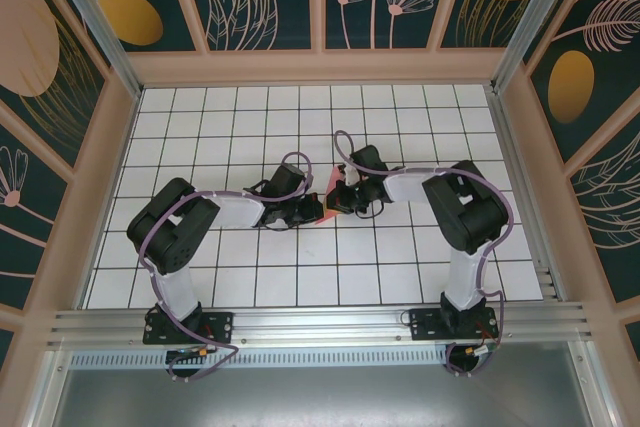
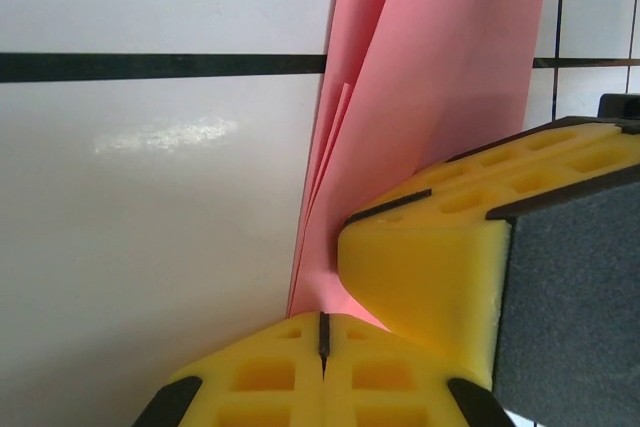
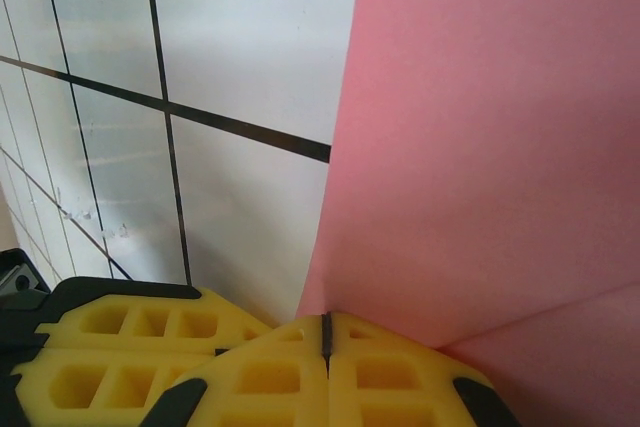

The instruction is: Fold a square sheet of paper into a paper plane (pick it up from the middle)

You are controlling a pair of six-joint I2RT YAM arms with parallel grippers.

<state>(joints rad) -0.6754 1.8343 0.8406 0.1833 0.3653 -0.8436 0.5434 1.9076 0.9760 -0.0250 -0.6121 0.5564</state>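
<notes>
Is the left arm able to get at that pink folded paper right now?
Likely yes: the left pincer looks shut on the edge of the salmon-pink folded paper, beside the right pincer, with nothing between.

Matt, smooth pink paper [image 2: 450,87]; glossy tiled table [image 2: 150,247].
</notes>
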